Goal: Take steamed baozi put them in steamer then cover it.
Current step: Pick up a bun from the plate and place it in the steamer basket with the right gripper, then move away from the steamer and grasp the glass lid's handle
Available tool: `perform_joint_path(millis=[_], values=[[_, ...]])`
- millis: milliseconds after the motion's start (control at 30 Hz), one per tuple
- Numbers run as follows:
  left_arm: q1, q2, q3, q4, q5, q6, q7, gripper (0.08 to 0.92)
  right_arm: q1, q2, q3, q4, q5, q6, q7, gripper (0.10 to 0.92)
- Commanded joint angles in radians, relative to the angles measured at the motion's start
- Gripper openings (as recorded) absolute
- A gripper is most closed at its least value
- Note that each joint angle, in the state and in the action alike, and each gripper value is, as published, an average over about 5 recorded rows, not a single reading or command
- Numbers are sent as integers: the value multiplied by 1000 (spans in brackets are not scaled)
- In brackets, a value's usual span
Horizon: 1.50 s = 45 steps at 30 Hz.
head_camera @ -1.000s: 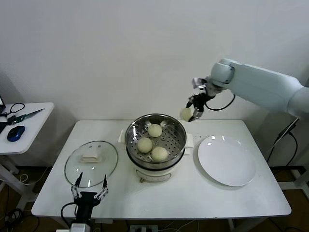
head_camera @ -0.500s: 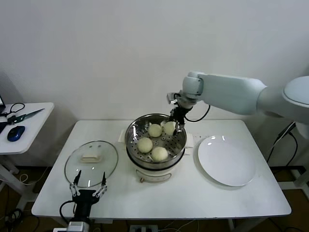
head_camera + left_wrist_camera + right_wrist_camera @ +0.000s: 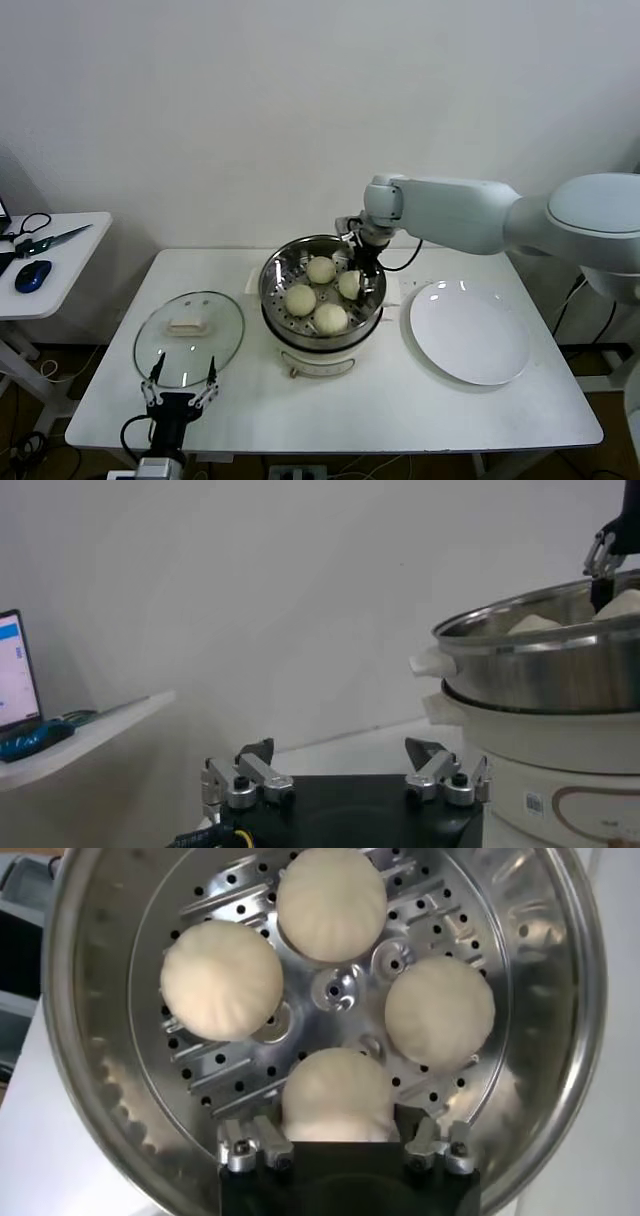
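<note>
From my head camera, my right gripper [image 3: 356, 262] reaches over the far rim of the steamer [image 3: 322, 332] on the tabletop [image 3: 400, 400]; four steamed baozi [image 3: 350, 284] lie inside. The cover [image 3: 189, 336] lies left of it, my left gripper [image 3: 181, 387] just before it, jaws spread. Left wrist: those jaws hold nothing. Right wrist: my jaws stand apart, straddling the nearest bun [image 3: 336, 1094] on the perforated tray [image 3: 340, 988].

Smooth white-shelled right arm [image 3: 470, 212] with a looping black cable; black left gripper [image 3: 345, 780] bearing silver, screw-fastened fingers.
</note>
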Motion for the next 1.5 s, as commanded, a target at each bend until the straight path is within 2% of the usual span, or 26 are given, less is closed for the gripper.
perform_joint_path(millis=[33,333,433,833,1133,1500], values=[[-3,2,1,-1,-1,1,-1,823,-6,9,24,-1,-5,-8,-11,811],[0,6,-1,-8,1,4,-1,823,56,-69,85,41,18,35,-102,823],[2,7,1,-12,4,5,-1,823,72,-122,122,68,51,60,-88,823],[-15,0,-20,-12,19,6,-2,823,-71,-470,296,256,193,381,504,823],[-29,-14,-44,-21,52,-1,3,823,-450,-655,723,339,157,460,678,823],[-31,-15,-94,-36,220,8,45,823,-1139,-640,1481,453,-40,445,836,823]])
